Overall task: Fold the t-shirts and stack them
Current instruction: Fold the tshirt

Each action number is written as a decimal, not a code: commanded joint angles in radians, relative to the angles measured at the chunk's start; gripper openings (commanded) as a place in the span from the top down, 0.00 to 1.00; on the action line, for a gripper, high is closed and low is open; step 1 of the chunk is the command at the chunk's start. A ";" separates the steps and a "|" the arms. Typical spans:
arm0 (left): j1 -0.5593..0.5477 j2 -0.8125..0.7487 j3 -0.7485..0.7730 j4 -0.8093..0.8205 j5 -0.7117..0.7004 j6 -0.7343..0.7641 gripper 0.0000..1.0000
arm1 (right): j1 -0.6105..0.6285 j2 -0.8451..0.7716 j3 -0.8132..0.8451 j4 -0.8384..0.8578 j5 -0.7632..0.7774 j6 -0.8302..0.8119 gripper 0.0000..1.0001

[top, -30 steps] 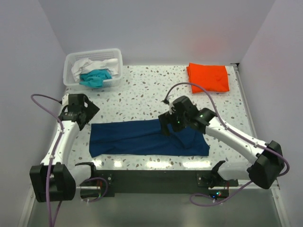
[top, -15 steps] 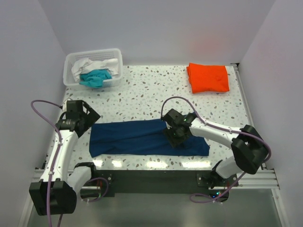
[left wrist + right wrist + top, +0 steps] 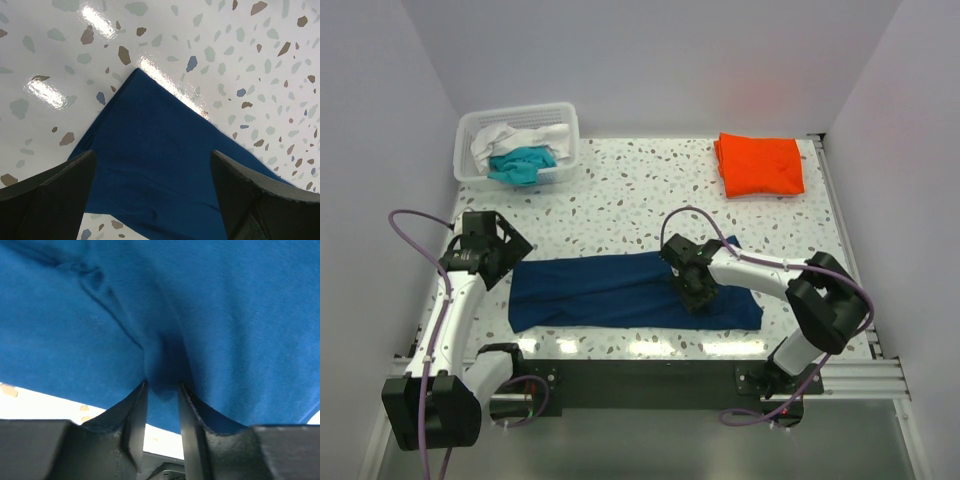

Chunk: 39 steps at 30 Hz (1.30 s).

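The right tool (image 3: 162, 385) was clenched on the navy t-shirt (image 3: 610, 290). Its two dark fingers (image 3: 130, 410) stood close together with a raised ridge of blue cloth pinched between them, and creases ran from the pinch toward the upper left of the wrist view. In the top view this grip sat right of the frame's centre, on the right part of the shirt. The left tool (image 3: 152, 155) was released, its blunt black jaws spread wide at the bottom corners of its wrist view, above a pointed corner of the shirt and not touching it.

The navy t-shirt was soft, matte knit cloth, spread as a long flat band across the lower middle of the glossy speckled worktop (image 3: 620, 210). An orange t-shirt (image 3: 760, 165) lay folded into a neat rectangle at the upper right. At the upper left, a white slatted plastic basket (image 3: 570, 125) held a crumpled teal t-shirt (image 3: 520, 163) and a white t-shirt (image 3: 500, 138).
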 commanded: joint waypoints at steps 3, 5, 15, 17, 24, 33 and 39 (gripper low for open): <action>0.004 -0.010 -0.006 0.001 -0.004 0.020 0.00 | 0.003 -0.012 0.035 -0.043 0.061 0.032 0.74; 0.004 -0.010 -0.006 0.001 -0.006 0.016 0.00 | 0.003 -0.015 0.034 -0.044 0.067 0.035 0.79; 0.002 -0.010 -0.009 0.001 -0.006 0.018 0.00 | 0.003 -0.035 0.078 -0.064 0.038 0.027 1.00; 0.004 -0.008 -0.009 0.000 -0.006 0.016 0.00 | 0.003 -0.048 0.092 -0.072 -0.009 0.024 1.00; 0.004 -0.008 -0.010 0.003 -0.004 0.018 0.00 | 0.003 -0.045 0.152 -0.141 -0.141 0.032 1.00; 0.005 -0.010 -0.013 0.010 0.001 0.018 0.00 | 0.008 -0.007 0.232 -0.198 -0.255 0.056 1.00; 0.007 -0.007 -0.013 0.015 0.002 0.018 0.00 | 0.017 0.030 0.256 -0.208 -0.279 0.064 0.99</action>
